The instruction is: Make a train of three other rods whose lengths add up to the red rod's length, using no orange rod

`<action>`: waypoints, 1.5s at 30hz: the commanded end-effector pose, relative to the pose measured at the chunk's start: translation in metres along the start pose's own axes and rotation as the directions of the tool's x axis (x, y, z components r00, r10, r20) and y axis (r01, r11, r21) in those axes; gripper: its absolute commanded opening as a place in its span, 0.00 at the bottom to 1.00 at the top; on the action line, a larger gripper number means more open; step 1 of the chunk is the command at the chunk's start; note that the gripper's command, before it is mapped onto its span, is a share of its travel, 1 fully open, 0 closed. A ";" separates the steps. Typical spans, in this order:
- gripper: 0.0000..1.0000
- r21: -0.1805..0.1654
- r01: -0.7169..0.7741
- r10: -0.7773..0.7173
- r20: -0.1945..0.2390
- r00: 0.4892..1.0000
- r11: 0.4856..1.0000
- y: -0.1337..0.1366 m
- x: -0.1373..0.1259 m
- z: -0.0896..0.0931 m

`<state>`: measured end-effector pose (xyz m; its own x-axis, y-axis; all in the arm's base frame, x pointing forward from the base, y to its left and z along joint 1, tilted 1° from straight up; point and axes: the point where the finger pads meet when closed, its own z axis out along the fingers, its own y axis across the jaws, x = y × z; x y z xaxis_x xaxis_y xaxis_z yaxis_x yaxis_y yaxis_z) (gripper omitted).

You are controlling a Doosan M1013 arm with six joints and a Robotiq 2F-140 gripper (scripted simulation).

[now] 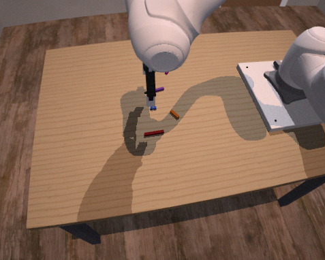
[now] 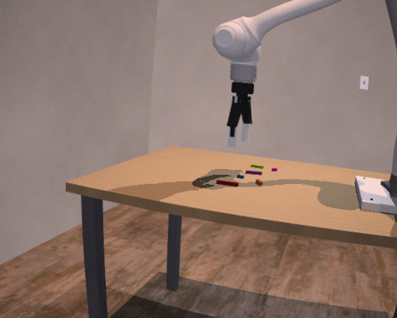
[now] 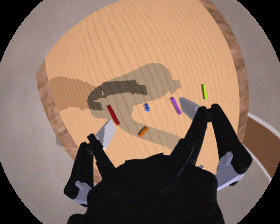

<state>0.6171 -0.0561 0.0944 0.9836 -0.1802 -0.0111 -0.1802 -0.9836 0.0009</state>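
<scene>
While hanging high over the wooden table (image 2: 161, 189), black two-finger gripper (image 2: 238, 141) spread wide, holding nothing, short blue rod (image 2: 240, 176) mid-frame, long red rod (image 2: 227, 182) beside it.

Six rods (image 2: 227, 182) lie on one table (image 2: 153, 196).

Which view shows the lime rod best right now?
Exterior: the lime rod lies in plain sight behind the purple rod, clear of the open pincer. The wrist view shows it clearly too. In the top view the arm hides it.
</scene>
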 end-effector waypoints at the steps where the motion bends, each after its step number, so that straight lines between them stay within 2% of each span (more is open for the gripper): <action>1: 1.00 0.000 -0.001 0.001 0.000 1.000 1.000 0.007 0.000 0.001; 3: 1.00 0.000 -0.009 0.009 0.000 1.000 1.000 0.043 0.001 0.004; 15: 1.00 0.000 -0.035 0.035 0.000 0.999 0.999 0.166 -0.013 0.017; 17: 1.00 0.000 -0.035 0.035 0.000 0.999 0.999 0.166 -0.013 0.017; 19: 1.00 0.000 -0.042 0.042 0.000 0.999 0.999 0.199 -0.021 0.021; 21: 1.00 0.000 -0.044 0.044 0.000 0.999 0.999 0.204 -0.023 0.022; 22: 0.15 0.000 -0.044 0.044 0.000 0.999 0.999 0.204 -0.023 0.022; 45: 0.15 0.000 -0.044 0.044 0.000 0.999 0.999 0.204 -0.023 0.022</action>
<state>0.5576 -0.2531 0.0731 0.9747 -0.2231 -0.0111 -0.2231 -0.9748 0.0014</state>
